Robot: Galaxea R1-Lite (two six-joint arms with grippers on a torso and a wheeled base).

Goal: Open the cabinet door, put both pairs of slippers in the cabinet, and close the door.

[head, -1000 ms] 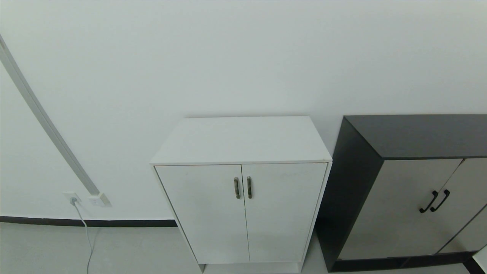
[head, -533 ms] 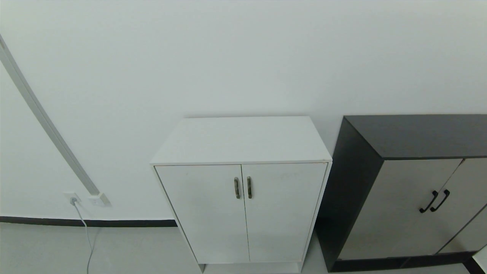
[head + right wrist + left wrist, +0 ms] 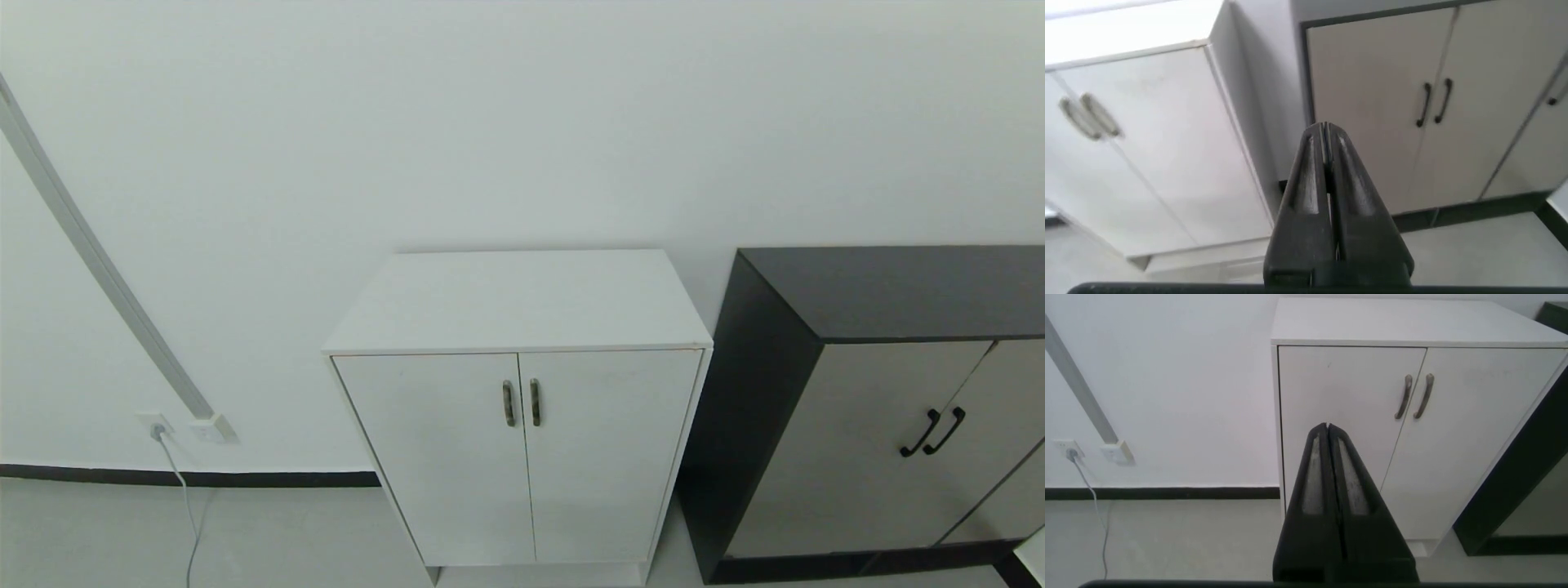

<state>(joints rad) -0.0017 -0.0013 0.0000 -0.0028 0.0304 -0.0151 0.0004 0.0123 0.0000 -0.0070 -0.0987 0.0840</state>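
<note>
A white two-door cabinet (image 3: pixel 519 392) stands against the wall, both doors shut, with two dark vertical handles (image 3: pixel 521 403) side by side at the middle seam. In the left wrist view my left gripper (image 3: pixel 1328 429) is shut and empty, held some way in front of the left door (image 3: pixel 1343 416) of the white cabinet (image 3: pixel 1470 327). My right gripper (image 3: pixel 1325 129) is shut and empty too, facing the gap between the white cabinet (image 3: pixel 1151 122) and the black one (image 3: pixel 1429 98).
A black cabinet with grey doors (image 3: pixel 890 408) stands right beside the white one. A wall socket with a plugged cable (image 3: pixel 159 429) and a slanted cable duct (image 3: pixel 90 245) are on the wall to the left. Grey floor (image 3: pixel 204 531) lies before the cabinets.
</note>
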